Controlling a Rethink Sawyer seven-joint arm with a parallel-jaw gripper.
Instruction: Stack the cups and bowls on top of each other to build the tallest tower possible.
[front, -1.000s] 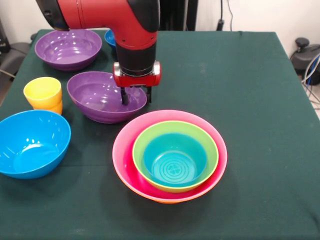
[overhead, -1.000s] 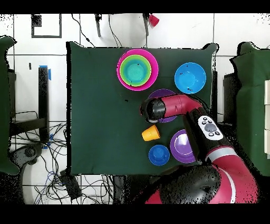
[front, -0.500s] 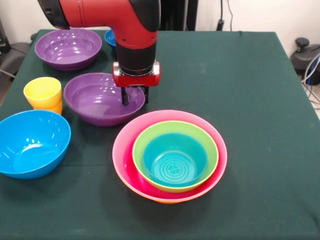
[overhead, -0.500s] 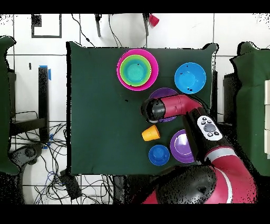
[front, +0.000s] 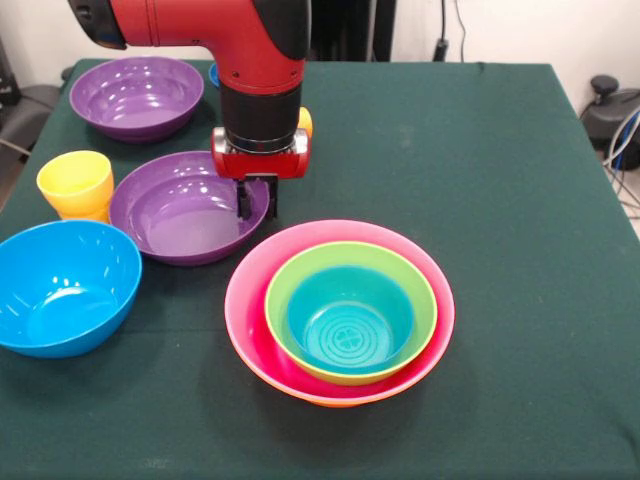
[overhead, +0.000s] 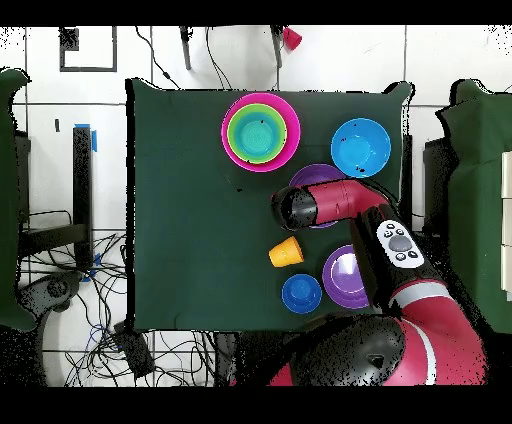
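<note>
My gripper (front: 257, 208) is shut on the right rim of a purple bowl (front: 185, 212), one finger inside and one outside. The bowl sits just left of the tower (front: 340, 312): a teal bowl (front: 350, 322) inside a green bowl (front: 290, 290), inside a pink bowl (front: 250, 300), with an orange rim underneath. A yellow cup (front: 75, 182) stands nested on an orange one at the far left. An orange cup (front: 304, 120) peeks out behind the arm. In the overhead view the arm's head (overhead: 300, 205) hides the gripper and most of the held bowl (overhead: 318, 174).
A light blue bowl (front: 62, 285) sits at the front left, close to the held bowl. A second purple bowl (front: 135, 95) is at the back left, with a small dark blue bowl (overhead: 301, 292) beside it. The table's edge (front: 560, 70) runs along the right.
My gripper has moved left in the front view with the purple bowl in its grip. The yellow cup has shifted slightly left. The orange cup now shows behind the arm.
</note>
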